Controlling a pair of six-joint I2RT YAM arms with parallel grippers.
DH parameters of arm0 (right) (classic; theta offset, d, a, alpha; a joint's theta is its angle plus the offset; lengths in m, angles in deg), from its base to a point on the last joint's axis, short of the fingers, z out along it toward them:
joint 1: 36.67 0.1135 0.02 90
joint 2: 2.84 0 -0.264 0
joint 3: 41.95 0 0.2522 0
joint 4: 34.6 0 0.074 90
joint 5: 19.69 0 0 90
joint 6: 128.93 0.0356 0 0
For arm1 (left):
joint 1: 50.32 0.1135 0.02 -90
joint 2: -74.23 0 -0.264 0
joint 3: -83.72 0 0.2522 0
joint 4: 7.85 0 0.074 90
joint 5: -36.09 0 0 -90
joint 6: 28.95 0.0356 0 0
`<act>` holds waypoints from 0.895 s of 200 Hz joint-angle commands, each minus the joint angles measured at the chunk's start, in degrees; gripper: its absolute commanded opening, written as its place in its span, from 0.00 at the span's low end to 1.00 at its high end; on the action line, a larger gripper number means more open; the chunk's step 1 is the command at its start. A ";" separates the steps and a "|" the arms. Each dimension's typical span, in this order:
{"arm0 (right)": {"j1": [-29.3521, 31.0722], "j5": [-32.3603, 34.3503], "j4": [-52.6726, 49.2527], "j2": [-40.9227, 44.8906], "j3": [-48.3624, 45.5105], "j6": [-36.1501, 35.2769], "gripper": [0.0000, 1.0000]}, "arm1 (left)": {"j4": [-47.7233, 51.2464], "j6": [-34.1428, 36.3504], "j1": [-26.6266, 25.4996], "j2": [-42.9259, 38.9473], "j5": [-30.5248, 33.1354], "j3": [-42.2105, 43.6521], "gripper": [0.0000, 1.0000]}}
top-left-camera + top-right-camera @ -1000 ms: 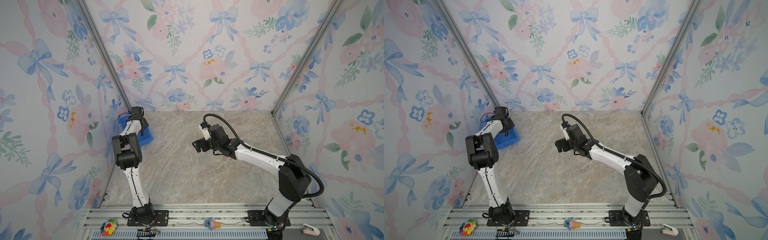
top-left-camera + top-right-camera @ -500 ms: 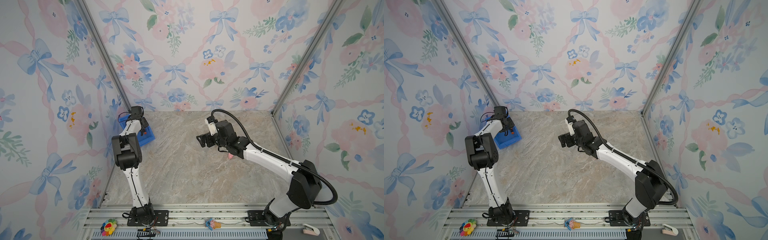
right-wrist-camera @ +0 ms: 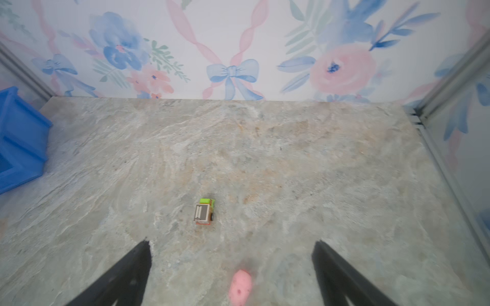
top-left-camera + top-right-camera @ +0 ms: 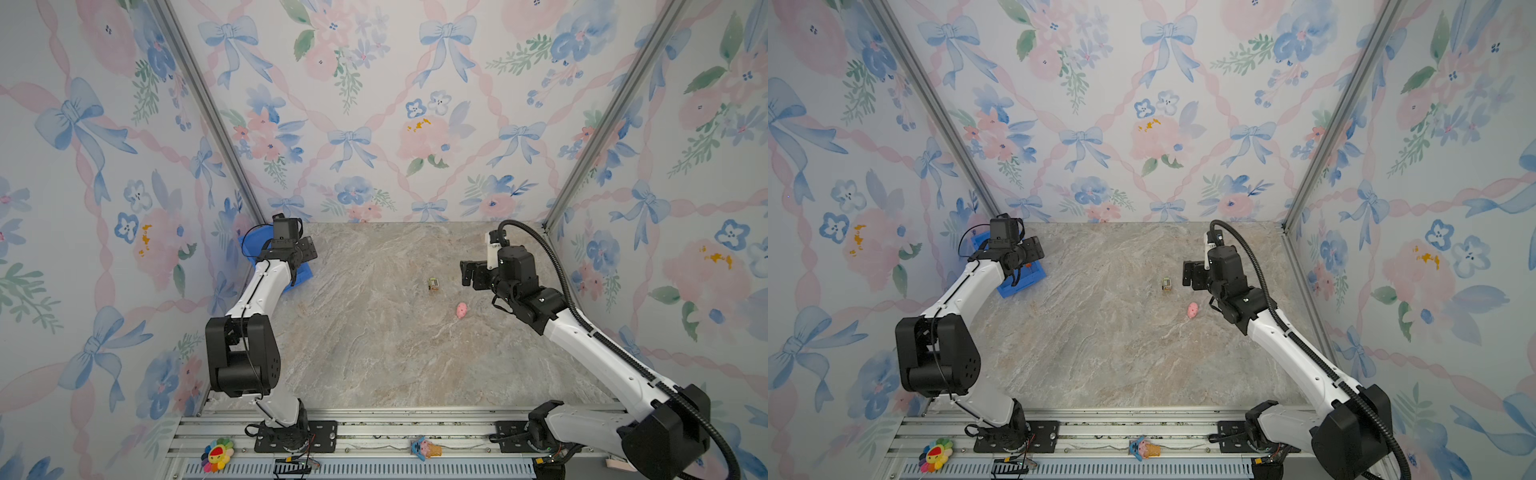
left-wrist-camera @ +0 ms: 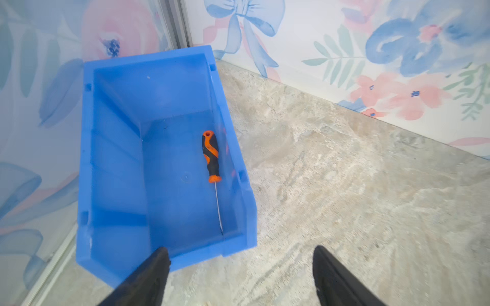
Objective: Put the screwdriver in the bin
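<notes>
Screwdriver [image 5: 210, 156] already down in the bin [image 5: 116, 159]; task reads as done, only the retreat left. Tabletop [image 4: 374, 353]: marbled, mostly bare. Bin sits at about 10 o'clock on it in both top views, tucked into the far corner by the wall. Left tool [image 5: 240, 250] hangs well above the bin's low front lip, jaws wide, nothing between them; in the left wrist view one finger overlaps that lip. Right tool [image 3: 231, 242] is well apart at about 3 o'clock, jaws also wide and empty, over open tabletop. Screwdriver lies flat on the bin floor along the side wall nearest the open tabletop, orange-and-black handle deep inside, thin shaft tip toward the low lip. Tiny boxy toy [image 3: 204, 213] and pink toy [image 3: 240, 287] lie near the right tool, not part of this. Risk, as I judge it: a low pull-back could hook a left finger on the lip, dragging or tipping the light bin so the screwdriver slides out tip first.
</notes>
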 commanded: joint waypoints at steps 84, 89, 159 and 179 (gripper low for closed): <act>-8.43 5.97 -1.74 7.51 -15.37 8.48 0.97 | -12.33 4.87 -6.60 -26.38 -3.13 32.23 0.97; -8.50 6.21 -1.54 7.52 -15.64 8.56 0.97 | -12.64 4.99 -6.66 -26.64 -3.22 32.53 0.98; -8.43 10.97 13.66 15.64 -26.87 2.72 0.97 | -14.16 2.52 -6.65 -26.45 4.55 33.72 0.97; -8.43 10.59 14.63 15.48 -28.17 -2.57 0.97 | -17.39 1.86 -6.66 -27.44 7.70 36.23 0.98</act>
